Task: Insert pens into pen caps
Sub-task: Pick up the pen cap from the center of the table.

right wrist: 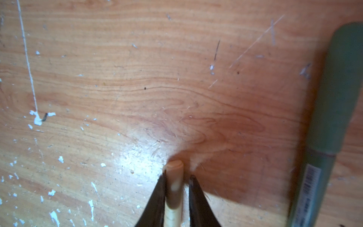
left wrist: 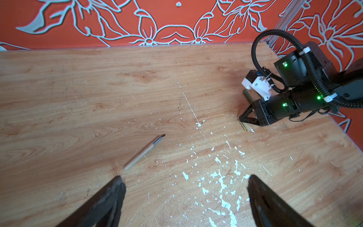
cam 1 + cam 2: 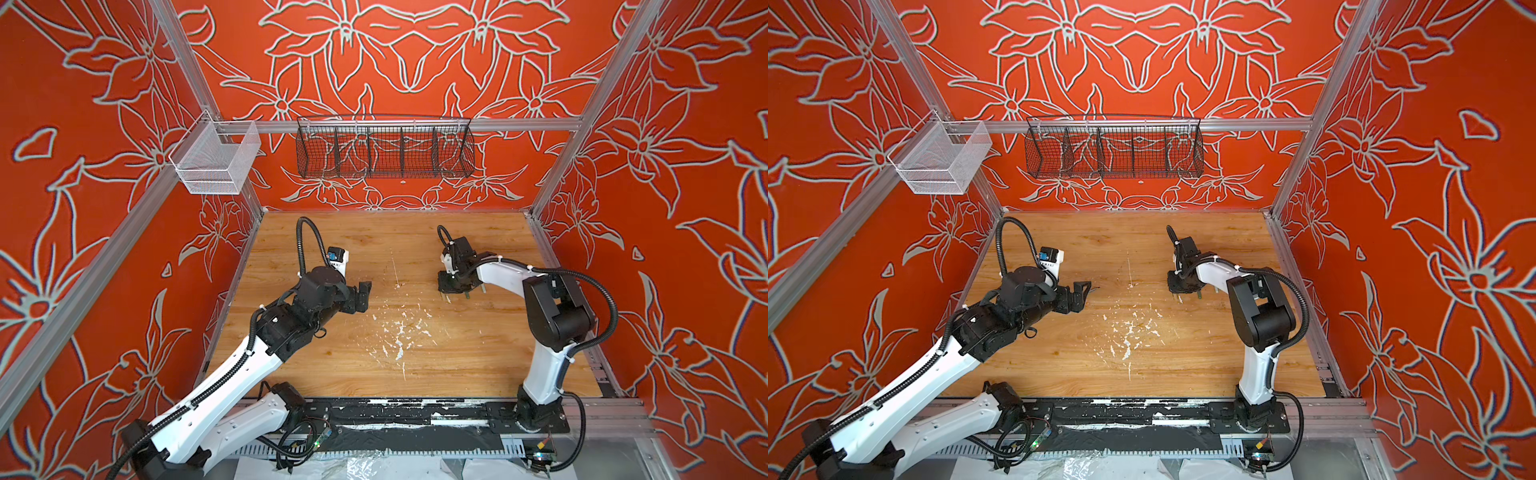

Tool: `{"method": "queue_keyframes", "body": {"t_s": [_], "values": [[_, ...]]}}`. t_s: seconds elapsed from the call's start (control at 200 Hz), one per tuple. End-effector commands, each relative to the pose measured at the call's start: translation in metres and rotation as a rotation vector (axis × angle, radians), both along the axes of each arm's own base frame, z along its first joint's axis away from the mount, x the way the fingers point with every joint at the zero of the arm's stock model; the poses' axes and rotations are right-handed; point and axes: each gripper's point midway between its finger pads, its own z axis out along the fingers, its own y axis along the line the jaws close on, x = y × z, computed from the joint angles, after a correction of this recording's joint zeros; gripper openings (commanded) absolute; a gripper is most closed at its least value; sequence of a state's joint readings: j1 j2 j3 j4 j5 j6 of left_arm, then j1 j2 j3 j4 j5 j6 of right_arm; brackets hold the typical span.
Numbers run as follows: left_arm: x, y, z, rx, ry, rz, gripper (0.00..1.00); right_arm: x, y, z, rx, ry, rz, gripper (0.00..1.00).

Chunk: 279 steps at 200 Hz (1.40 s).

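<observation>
Guess: light, stiff, slick, rolls easy. Tan pen (image 1: 173,198) right of centre in both top views, between right gripper (image 1: 177,175) jaws, nearly closed, tiny gap, clamped or not unclear. Left gripper (image 2: 184,182) wide open, empty; pale grey pen (image 2: 144,152) just ahead. Pinch mid-barrel, keep dark tip free.

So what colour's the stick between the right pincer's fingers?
The stick is tan, clearest in right wrist view.
</observation>
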<state>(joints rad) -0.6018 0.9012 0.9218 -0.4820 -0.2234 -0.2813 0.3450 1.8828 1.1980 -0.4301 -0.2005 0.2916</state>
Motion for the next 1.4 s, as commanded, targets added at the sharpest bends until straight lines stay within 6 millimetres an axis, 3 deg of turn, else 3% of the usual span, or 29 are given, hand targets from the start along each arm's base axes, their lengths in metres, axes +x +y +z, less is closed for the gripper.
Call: {"method": "queue_keyframes", "body": {"t_s": [0.0,0.275,0.42,0.786,1.026,1.056,1.256,1.391], "values": [[-0.001,0.003,0.004,-0.008,-0.004,0.012,0.97,-0.01,0.002,-0.01,-0.02,0.041,0.022,0.23],[-0.001,0.007,0.0,0.005,0.007,0.025,0.97,-0.01,0.006,-0.02,-0.05,0.054,0.031,0.19],[-0.002,0.007,0.0,0.005,0.007,0.029,0.97,-0.007,0.005,-0.015,-0.062,0.041,0.027,0.14],[0.001,0.009,-0.009,0.028,0.028,0.045,0.97,-0.003,0.01,0.017,-0.01,-0.025,0.02,0.04],[0.008,0.006,-0.016,0.054,0.079,0.054,0.97,-0.005,0.02,0.059,0.112,-0.109,0.006,0.0],[0.012,0.003,-0.026,0.073,0.108,0.052,0.97,-0.005,0.02,0.065,0.118,-0.122,0.003,0.0],[0.016,-0.002,-0.036,0.07,0.133,0.05,0.97,-0.016,0.006,0.079,0.087,-0.158,-0.021,0.0],[0.025,0.011,-0.07,0.125,0.268,0.119,0.97,-0.027,0.003,0.095,0.109,-0.186,-0.022,0.0]]}}
